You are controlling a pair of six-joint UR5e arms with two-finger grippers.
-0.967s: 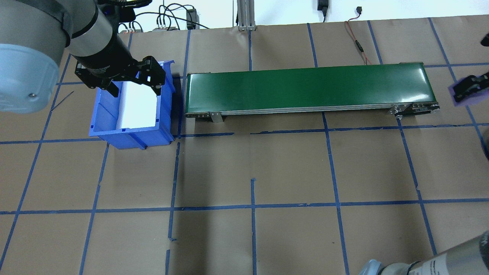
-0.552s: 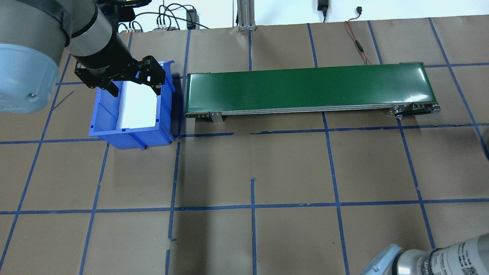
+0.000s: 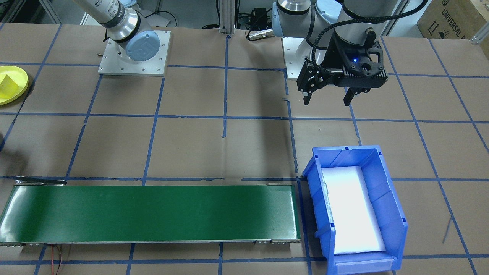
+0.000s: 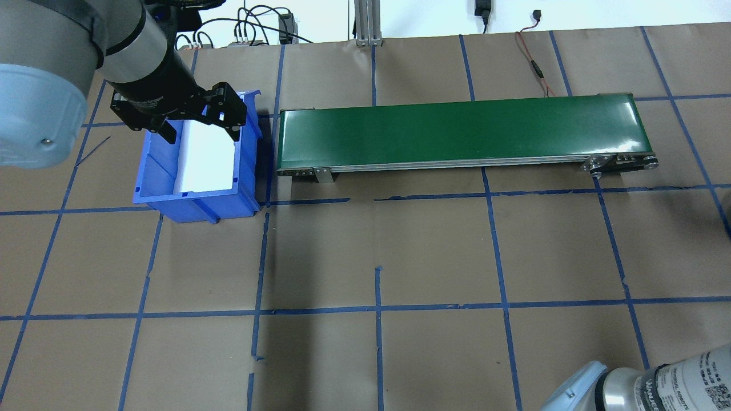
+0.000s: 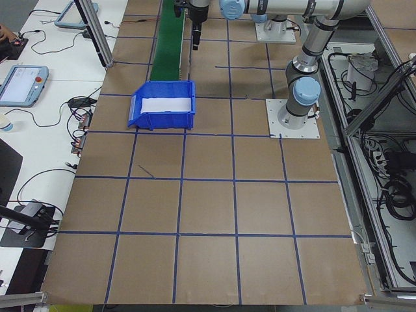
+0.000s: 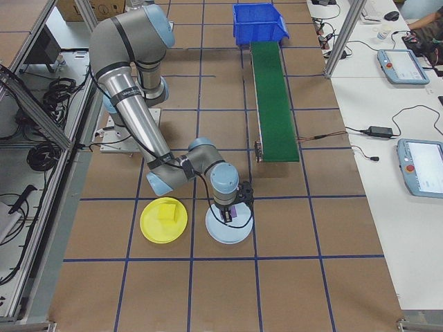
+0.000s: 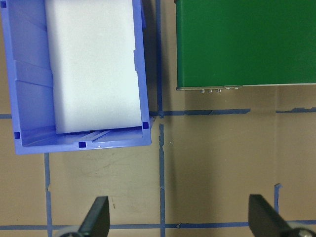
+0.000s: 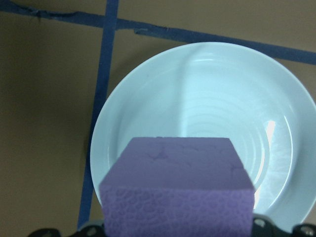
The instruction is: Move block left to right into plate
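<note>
Purple block [image 8: 177,190] is gripped in the right pincer [image 6: 232,207], whose jaws are closed on its sides. It hangs low over a pale plate [image 8: 106,113], apart from the plate as far as the wrist view shows. It is a squared foam piece with a pebbled front face and a small scuff on top.

Just beside the pale plate lies the yellow plate [image 6: 149,232], which carries a yellow block [image 6: 166,215]. The carry to the robot's right side looks done; the set-down and release are left. If the yellow plate is the goal, a short sideways shift is needed too.

Farther along the surface [image 4: 400,245], the green belt [image 4: 457,131] is bare. Past it, the left pincer [image 4: 203,138] hovers spread wide and holding nothing near the blue bin [image 4: 154,182].
</note>
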